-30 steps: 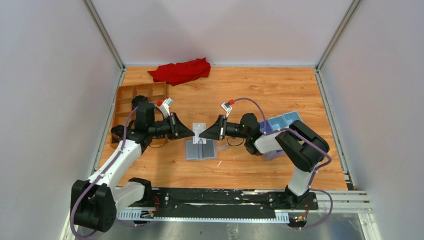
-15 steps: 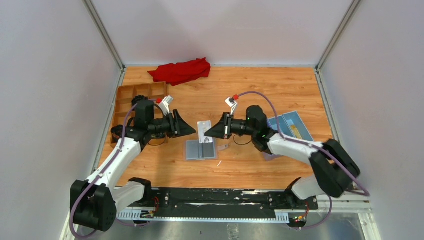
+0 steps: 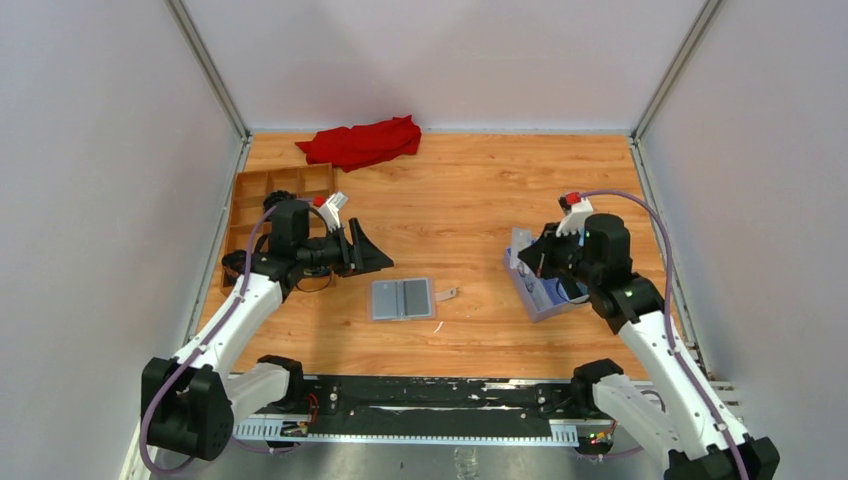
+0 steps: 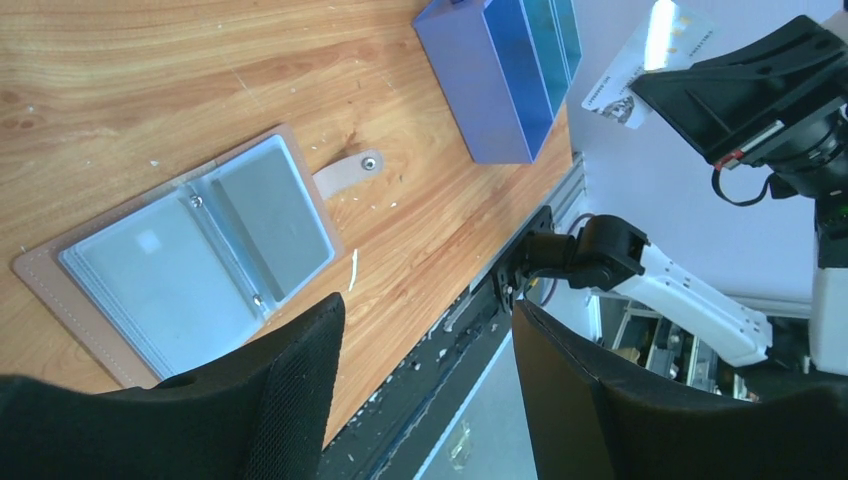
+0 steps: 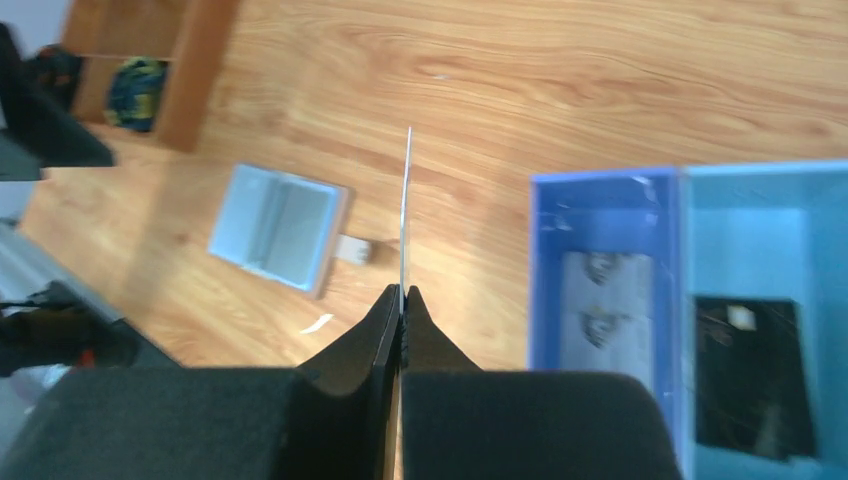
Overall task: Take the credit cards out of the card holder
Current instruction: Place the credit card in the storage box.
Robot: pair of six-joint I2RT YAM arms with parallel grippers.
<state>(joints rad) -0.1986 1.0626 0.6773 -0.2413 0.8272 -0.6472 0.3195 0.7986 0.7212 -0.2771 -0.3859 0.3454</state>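
Note:
The card holder (image 3: pixel 402 298) lies open and flat on the table, its pale grey-blue sleeves facing up, also seen in the left wrist view (image 4: pixel 200 258) and the right wrist view (image 5: pixel 275 228). My right gripper (image 3: pixel 526 262) is shut on a pale credit card (image 3: pixel 517 247), holding it on edge above the left end of the blue box (image 3: pixel 548 296). That card shows edge-on (image 5: pixel 406 200) between the closed fingertips of the right gripper (image 5: pixel 402 292). My left gripper (image 3: pixel 380 257) hovers left of the holder, open and empty (image 4: pixel 430 330).
The blue box (image 5: pixel 605 200) holds a pale card (image 5: pixel 598 300), and its lighter compartment holds a black card (image 5: pixel 750 372). A brown compartment tray (image 3: pixel 275 186) stands at the left. A red cloth (image 3: pixel 362 142) lies at the back.
The left gripper let go of the pale card and opened. The right gripper shut on the card and swung it right, from above the holder to over the blue box.

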